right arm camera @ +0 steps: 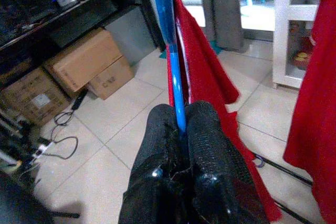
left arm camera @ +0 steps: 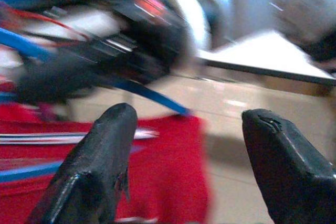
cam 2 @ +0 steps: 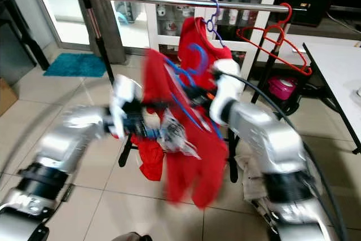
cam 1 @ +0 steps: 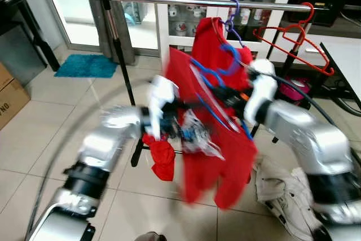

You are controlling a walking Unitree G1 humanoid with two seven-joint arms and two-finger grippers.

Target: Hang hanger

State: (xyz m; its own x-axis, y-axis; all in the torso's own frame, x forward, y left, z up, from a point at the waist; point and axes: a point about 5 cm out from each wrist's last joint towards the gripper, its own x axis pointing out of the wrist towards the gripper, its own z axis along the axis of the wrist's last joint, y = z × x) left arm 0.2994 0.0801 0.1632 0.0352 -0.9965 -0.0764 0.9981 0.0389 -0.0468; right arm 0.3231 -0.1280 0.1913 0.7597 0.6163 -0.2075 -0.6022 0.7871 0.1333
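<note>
Item: blue hanger [right arm camera: 172,66] carrying a red garment [cam 1: 217,162], held out before me in front of the clothes rail [cam 1: 186,1], below bar height.

Handling, as I judge it: the hanger is thin, light, stiff plastic, probably slick; the cloth is soft, swings freely and drags to one side. Best hold is the rigid bar near the neck, never the fabric.

Right gripper [right arm camera: 181,129]: fingers pinched tight on the blue hanger bar, red cloth draped just beside them.

Left gripper [left arm camera: 189,129]: fingers spread wide, nothing between them, poised close to the garment and hanger.

Also on the rail: an empty red hanger [cam 1: 293,40], a purple hook [cam 1: 232,21].
</note>
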